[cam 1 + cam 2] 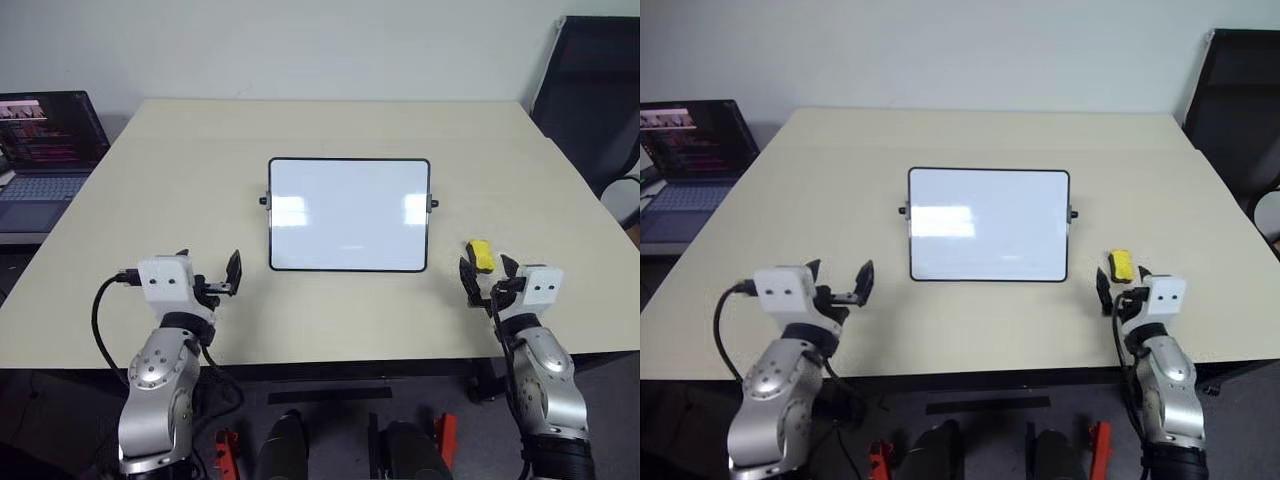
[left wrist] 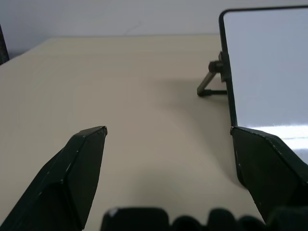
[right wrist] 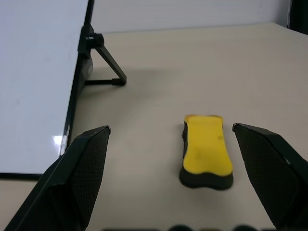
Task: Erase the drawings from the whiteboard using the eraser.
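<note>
Whiteboard [image 1: 349, 214] stands mid-counter [image 1: 200, 150], propped on side legs. Eraser [image 1: 482, 256] lies beside its right side, toward the near edge. Left tool [image 1: 210, 272] and right tool [image 1: 489, 274] both gape wide, empty.

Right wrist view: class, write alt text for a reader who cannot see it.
A yellow eraser lies flat on the beige table, ahead of the open right gripper and between the lines of its two black fingers. Beside it, a whiteboard stands propped on a small black leg.
</note>
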Available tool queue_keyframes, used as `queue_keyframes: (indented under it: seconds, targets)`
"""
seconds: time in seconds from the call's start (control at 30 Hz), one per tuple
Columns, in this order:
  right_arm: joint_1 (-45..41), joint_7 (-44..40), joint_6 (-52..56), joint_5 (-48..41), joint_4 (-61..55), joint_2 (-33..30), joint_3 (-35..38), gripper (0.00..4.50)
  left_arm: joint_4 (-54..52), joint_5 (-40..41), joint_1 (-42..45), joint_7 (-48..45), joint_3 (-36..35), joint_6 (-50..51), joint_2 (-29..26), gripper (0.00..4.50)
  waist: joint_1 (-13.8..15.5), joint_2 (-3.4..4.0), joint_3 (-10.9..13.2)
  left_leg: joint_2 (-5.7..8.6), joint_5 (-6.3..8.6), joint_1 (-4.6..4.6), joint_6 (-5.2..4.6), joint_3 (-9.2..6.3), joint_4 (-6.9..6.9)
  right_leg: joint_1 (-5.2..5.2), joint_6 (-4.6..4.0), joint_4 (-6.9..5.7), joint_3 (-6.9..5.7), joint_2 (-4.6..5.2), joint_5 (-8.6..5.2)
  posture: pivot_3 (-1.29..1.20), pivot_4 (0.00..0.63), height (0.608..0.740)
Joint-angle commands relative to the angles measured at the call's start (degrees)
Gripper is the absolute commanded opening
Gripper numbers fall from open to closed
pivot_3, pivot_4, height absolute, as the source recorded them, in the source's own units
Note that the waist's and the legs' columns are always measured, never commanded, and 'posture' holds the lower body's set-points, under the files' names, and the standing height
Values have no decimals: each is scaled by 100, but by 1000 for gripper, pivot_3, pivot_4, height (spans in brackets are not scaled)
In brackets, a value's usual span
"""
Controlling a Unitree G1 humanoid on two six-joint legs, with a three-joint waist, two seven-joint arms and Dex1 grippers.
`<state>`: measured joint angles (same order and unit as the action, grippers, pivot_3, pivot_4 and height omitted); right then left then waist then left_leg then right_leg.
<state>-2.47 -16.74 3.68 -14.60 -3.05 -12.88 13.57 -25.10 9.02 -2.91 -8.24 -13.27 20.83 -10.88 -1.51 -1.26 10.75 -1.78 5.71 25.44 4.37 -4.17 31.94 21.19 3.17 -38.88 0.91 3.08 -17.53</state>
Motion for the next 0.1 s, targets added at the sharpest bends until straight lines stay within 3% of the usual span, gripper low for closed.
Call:
queue_keyframes:
  seconds: [0.03,0.1]
  targets:
    - [25,3,123,-109,-388,-233,205,4467,-272,-122,-50,119,244,-116,105,4500,1,0,0,0,0,0,0,0,1,0,5,0,0,0,-3,0,150,740]
    - [-14,0,173,-129,-414,-340,250,4467,-195,-108,-27,152,294,-169,177,4500,1,0,0,0,0,1,0,0,5,0,7,0,0,1,-2,0,150,740]
